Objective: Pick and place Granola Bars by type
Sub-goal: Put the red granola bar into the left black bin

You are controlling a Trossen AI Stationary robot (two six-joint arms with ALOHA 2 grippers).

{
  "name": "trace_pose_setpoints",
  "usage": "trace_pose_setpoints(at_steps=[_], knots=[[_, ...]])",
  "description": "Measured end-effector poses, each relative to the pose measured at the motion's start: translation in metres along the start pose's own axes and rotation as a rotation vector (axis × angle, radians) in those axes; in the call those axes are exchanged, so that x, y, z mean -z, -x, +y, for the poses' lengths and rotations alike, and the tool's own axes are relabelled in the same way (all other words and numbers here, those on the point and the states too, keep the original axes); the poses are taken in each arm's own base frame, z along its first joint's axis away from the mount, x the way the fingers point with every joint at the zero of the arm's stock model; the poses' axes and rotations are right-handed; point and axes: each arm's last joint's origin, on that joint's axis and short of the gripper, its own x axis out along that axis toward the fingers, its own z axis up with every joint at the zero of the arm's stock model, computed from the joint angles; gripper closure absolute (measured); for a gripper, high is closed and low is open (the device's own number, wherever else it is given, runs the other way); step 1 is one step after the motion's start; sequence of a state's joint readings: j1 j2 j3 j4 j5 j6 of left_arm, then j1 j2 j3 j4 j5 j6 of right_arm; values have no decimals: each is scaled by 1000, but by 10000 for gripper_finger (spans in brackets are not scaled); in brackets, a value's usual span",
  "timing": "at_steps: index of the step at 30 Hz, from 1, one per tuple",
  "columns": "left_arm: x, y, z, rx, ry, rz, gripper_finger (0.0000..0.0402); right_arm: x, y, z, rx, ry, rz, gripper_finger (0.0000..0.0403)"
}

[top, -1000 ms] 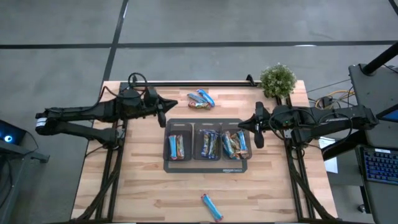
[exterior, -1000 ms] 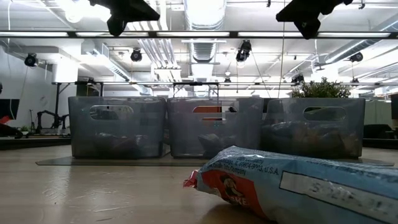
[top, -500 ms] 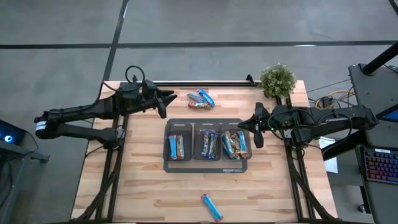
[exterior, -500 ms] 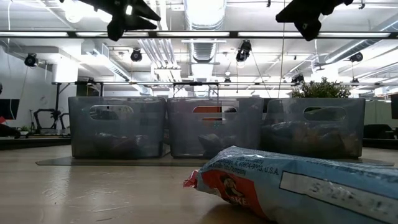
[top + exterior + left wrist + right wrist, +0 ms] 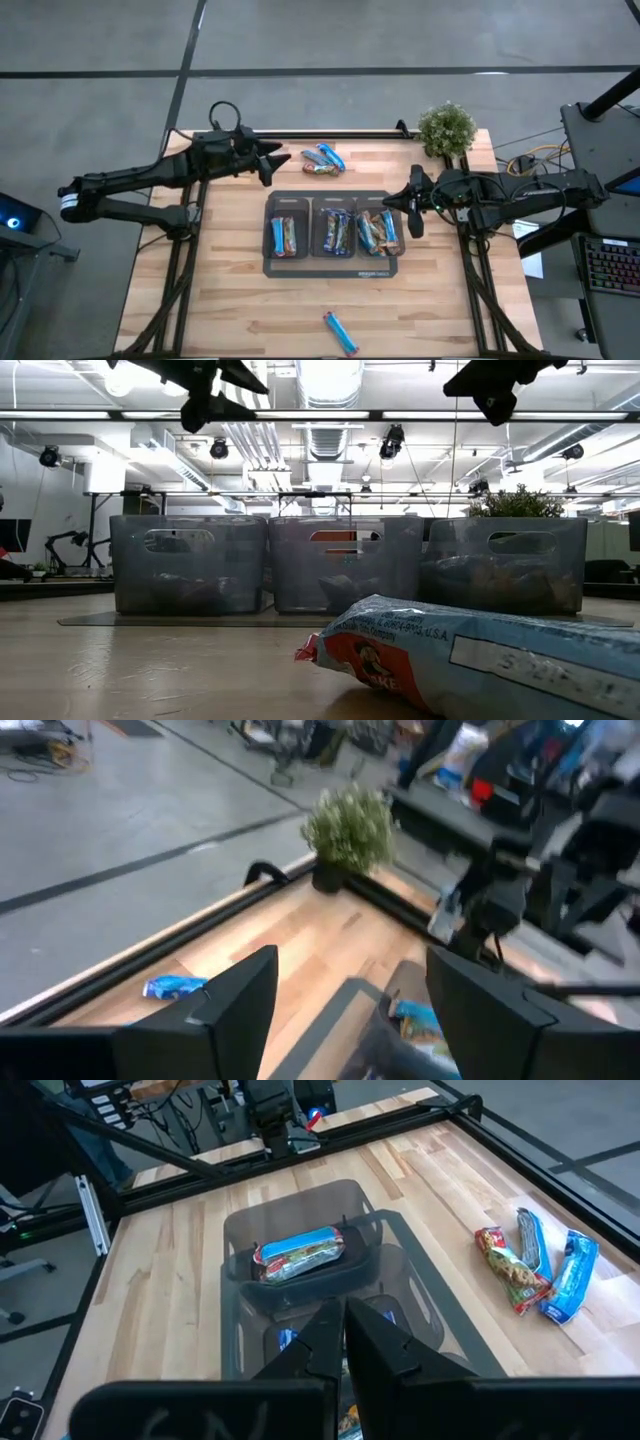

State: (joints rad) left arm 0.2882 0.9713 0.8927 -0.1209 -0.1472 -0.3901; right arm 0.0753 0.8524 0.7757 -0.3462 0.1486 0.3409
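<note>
Three bins [image 5: 335,232] on a dark tray [image 5: 334,266] mid-table, each already holding bars: light blue and brown in the left one, mixed wrappers in the middle and right ones. Still loose: a cluster of three bars [image 5: 322,159] on the far side, just beyond the tray, and one light-blue bar [image 5: 341,333] alone at the near edge, well apart from everything.

Left gripper [image 5: 270,160] raised off the table, just left of the far cluster, fingers spread wide and empty. Right gripper [image 5: 413,205] just beside the right bin's right edge, fingers pressed together, nothing between them, waiting.

Likely step in hand: picking one bar out of the far cluster with the left gripper. To do it well:
- Choose the outermost bar, probably the brown one [image 5: 510,1269] nearest the tray, to avoid dragging a neighbour.
- Line the fingers across the bar's short width, not along its length.
- Come straight down until the fingertips nearly touch the table [image 5: 220,290], since the bars lie flat and thin.
- Close gently; shiny wrappers seem apt to slip or crumple.
- Lift clear before swinging over the tray, then release low inside the bin of matching type.

Also worth keeping clear of the plant [image 5: 446,129] at the far right corner and the rail [image 5: 320,133] along the far edge.
</note>
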Motion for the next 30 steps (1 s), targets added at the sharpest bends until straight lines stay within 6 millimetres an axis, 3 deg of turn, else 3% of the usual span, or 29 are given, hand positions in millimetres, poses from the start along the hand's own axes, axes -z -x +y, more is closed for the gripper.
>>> trace_pose_setpoints(at_steps=[14,25,30], knots=[[-26,-43,-4,5,-290,333,163,0,0,0,-1,-31,1,394],[-51,-98,-1,63,-513,612,163,1,0,1,-35,-72,16,394],[-53,-122,5,72,-588,707,163,1,0,2,-52,-83,23,394]])
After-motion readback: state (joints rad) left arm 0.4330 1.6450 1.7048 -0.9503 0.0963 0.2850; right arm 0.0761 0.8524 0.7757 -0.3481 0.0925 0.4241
